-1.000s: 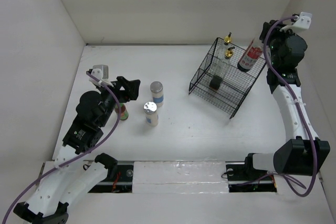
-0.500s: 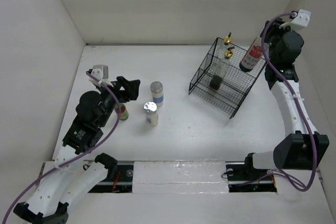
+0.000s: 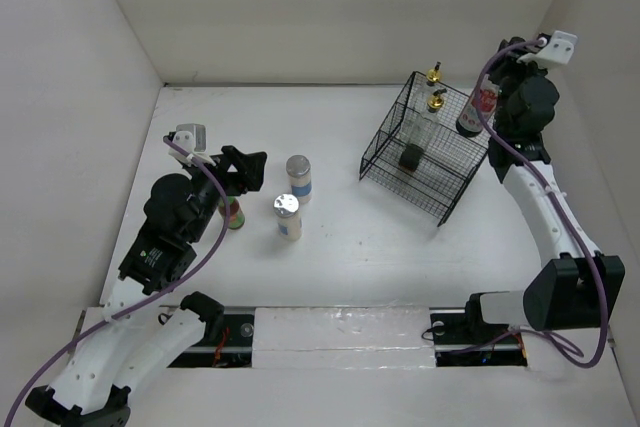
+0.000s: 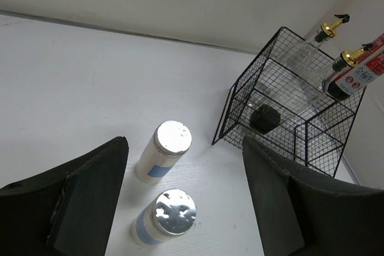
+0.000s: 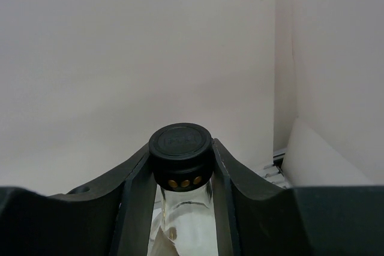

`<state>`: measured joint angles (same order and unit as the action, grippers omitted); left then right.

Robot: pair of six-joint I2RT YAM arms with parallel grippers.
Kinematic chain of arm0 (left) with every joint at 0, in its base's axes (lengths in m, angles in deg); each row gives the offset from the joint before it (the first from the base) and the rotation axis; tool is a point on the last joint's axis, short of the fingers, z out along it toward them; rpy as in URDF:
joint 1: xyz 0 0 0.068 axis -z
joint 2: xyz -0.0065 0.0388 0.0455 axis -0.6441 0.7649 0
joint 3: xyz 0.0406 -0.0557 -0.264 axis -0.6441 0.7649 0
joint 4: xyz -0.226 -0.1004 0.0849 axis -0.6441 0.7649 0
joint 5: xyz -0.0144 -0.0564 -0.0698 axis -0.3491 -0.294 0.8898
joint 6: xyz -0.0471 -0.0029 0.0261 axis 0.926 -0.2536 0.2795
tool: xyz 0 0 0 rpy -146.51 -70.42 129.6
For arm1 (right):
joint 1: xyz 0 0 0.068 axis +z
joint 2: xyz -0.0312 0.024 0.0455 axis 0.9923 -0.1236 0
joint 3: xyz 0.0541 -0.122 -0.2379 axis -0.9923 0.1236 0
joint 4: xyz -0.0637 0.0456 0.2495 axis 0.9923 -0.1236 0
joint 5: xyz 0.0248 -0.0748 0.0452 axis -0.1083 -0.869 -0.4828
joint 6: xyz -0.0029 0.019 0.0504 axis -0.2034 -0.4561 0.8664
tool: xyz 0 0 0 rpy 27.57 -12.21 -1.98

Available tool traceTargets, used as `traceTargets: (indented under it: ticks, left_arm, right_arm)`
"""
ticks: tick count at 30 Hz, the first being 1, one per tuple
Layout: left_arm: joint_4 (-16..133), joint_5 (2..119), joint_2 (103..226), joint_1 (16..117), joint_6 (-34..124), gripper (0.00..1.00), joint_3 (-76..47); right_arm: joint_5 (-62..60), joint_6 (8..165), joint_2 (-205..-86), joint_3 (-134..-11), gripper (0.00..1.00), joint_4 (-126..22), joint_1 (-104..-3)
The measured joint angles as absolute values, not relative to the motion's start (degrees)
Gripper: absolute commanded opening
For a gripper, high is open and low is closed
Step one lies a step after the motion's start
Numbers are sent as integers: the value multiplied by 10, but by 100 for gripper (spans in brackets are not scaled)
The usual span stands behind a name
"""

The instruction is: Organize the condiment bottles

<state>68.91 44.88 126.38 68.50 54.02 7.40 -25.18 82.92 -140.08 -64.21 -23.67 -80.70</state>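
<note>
White table (image 3: 350, 237) and plain white walls enclose the workspace. At the table's 9 o'clock side, the left gripper (image 3: 245, 169) hovers released: its fingers (image 4: 90, 196) stand apart with nothing between them. The green-capped bottle (image 3: 233, 214) stands upright at this gripper's 6 o'clock, just beside the arm. Two silver-lidded jars stand upright toward the gripper's 3 o'clock. The near jar (image 3: 287, 215) sits at the 7 o'clock of the far jar (image 3: 298, 177), close to it but apart.

The black wire basket (image 3: 440, 182) rests tilted toward the table's 2 o'clock. It holds the first clear bottle (image 3: 434, 77) and the second clear bottle (image 3: 437, 104), both leaning with their gold pourers past the far rim, and a small black object (image 3: 411, 157).

At the basket's 2 o'clock, the right gripper (image 5: 180, 178) is clenched on the black cap of the red-labelled bottle (image 3: 480, 107). This bottle hangs tilted, with its lower end at the basket's upper right rim.
</note>
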Motion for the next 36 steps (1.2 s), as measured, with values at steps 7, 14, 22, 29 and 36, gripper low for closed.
traceTargets:
  ticks: [7,14,22,29,36]
  left_arm:
    - [689,449,1264,685,540,73,74]
    - [689,449,1262,685,540,73,74]
    - [689,449,1262,685,540,73,74]
    - [689,447,1263,685,540,73,74]
    - [689,446,1264,685,540,73,74]
  right_arm:
    - [-265,824,-1426,-701,17,-304,-805]
    - [-263,812,-1457,-731,17,-316,-805]
    - [-256,797,-1458,-727,17,-301,-806]
    - [-251,784,-1472,-727,17,-318,-806]
    - [-248,788,-1460,-688,17,-306,-806]
